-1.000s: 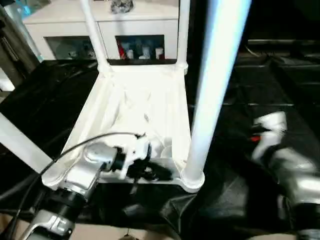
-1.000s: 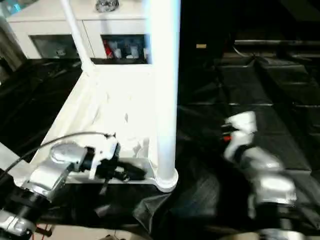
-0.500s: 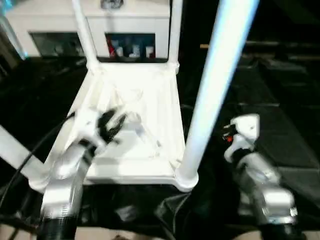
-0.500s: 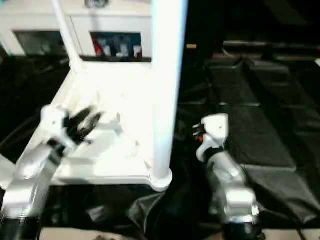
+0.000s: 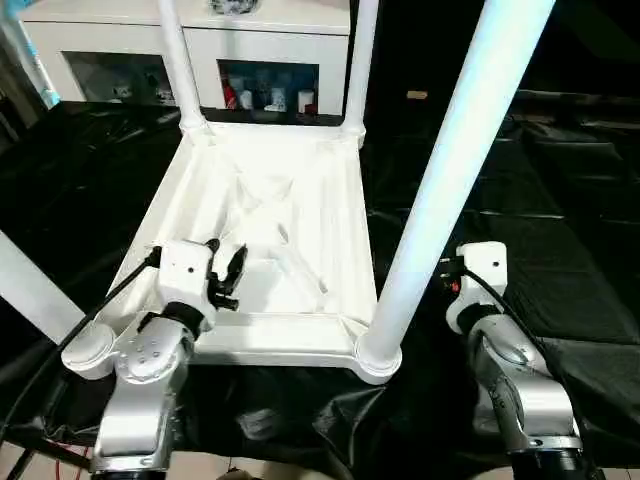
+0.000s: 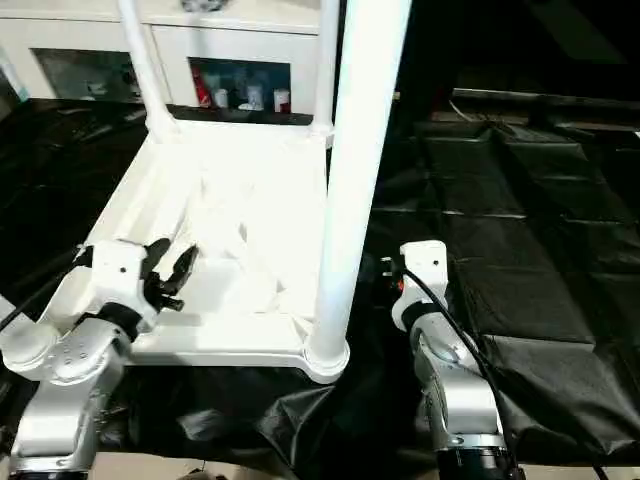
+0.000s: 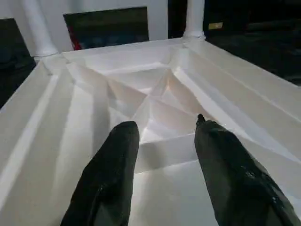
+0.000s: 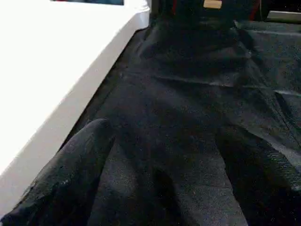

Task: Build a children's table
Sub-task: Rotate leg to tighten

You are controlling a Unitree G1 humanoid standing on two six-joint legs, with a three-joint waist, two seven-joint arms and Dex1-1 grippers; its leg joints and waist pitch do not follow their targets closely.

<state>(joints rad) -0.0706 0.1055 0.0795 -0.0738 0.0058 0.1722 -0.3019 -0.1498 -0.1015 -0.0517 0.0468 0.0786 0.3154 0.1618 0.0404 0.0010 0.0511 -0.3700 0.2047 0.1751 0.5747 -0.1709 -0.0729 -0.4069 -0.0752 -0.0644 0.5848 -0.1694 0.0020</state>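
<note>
— Four white legs rise from the corner sockets of the children's table (image 5: 300, 200), which lies upside down on the black-draped worktop (image 5: 560, 260), ribbed underside up. From the head you see the nearest leg (image 5: 440, 190) towering at the near right corner, two thinner ones at the far corners, and the fourth leg (image 5: 30, 290) cut off at the left edge.

— And the left gripper (image 5: 232, 272)?

— It hangs over the near left part of the underside. The head views give its place; the left wrist view gives the detail: two black fingers (image 7: 110, 179) set moderately apart with nothing between them, pointing across the diagonal ribs toward the far corner sockets. Whether the tips touch the plastic, I'd say probably not, but the angle is poor.

— What about the right side?

— From the head, the right arm's white wrist block (image 5: 482, 270) sits over the black cloth just right of the near leg, with a cable running back along the silver forearm. The right gripper (image 8: 160, 174) itself shows from its own wrist camera: fingers (image 8: 75, 174) about half open and empty over the cloth, the table's white rim (image 8: 70, 99) passing beside them.

— Anything behind?

— White cabinet (image 5: 200, 40) with glass-fronted compartments, small bottles inside, beyond the far legs.
</note>
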